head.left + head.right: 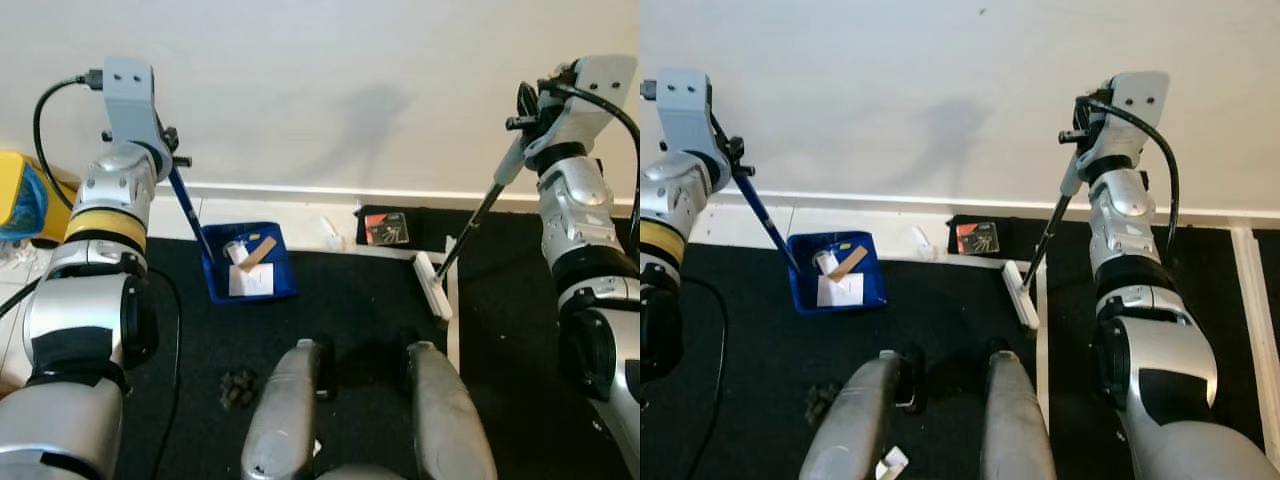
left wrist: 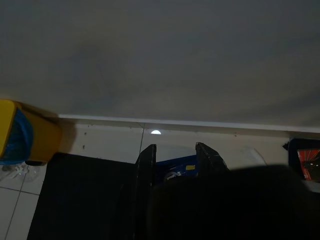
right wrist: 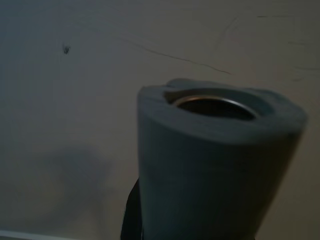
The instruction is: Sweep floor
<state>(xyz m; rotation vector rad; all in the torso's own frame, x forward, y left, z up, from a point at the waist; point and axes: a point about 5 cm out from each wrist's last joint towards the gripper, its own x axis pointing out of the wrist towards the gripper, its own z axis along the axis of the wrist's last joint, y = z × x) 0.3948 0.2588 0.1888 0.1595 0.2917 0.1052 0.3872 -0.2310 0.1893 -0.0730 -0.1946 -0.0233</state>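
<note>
A blue dustpan [image 1: 250, 262] rests on the black mat's far edge, holding a white paper, a small bottle and a wooden stick. Its long blue handle [image 1: 188, 212] rises to my left gripper [image 1: 165, 150], which is shut on it; in the left wrist view the fingers [image 2: 145, 170] frame the pan [image 2: 175, 165]. To the right, the broom's white head [image 1: 433, 285] sits on the mat, and its dark shaft slants up to my right gripper [image 1: 528, 112], shut on the grey grip [image 3: 215, 165].
A dark clump of debris [image 1: 238, 388] lies on the mat by my left leg [image 1: 285, 410]. A black and red packet [image 1: 386, 228] and a small white scrap [image 1: 330, 232] lie near the baseboard. A yellow and blue object [image 1: 20, 195] stands at the far left.
</note>
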